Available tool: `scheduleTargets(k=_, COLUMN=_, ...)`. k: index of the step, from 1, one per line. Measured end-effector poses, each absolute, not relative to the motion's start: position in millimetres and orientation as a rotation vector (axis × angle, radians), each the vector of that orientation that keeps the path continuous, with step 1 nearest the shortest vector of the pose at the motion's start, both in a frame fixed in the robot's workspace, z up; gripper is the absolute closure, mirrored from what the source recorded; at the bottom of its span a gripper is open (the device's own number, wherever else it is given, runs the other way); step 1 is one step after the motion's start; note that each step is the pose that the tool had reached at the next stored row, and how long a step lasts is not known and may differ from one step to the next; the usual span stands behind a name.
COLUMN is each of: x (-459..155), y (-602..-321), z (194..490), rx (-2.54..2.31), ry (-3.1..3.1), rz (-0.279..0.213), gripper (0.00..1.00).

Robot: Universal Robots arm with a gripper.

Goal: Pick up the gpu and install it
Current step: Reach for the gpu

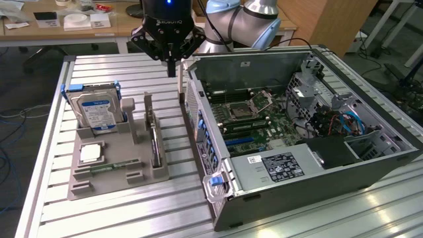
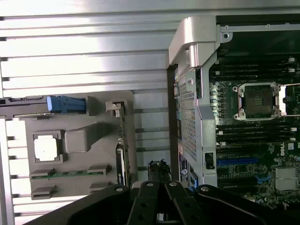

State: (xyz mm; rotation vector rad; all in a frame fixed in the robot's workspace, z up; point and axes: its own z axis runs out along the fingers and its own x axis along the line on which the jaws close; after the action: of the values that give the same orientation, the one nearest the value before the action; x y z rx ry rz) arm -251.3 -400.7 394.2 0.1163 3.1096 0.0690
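Hand (image 1: 172,68) clenched on nothing, hanging above the tabletop (image 1: 112,69) gap between grey tray (image 1: 106,184) and open computer case (image 1: 195,101). Gpu (image 1: 156,146) stands on edge in the tray's slot nearest the case, untouched. Approach stage, I'd judge; a pick needs the fingers parted over its top edge. Case wall crowds one side; open above.

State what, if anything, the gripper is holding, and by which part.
Nothing is held. The gripper hangs with its jaws shut on nothing, between the tray and the computer case; the gpu stands on edge in the tray.
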Motion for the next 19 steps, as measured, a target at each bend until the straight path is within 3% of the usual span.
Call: scheduleTargets(k=19, x=-258.9, y=-401.7, z=394.2, rx=0.116, ry=3.11, rz=0.069, gripper=0.89)
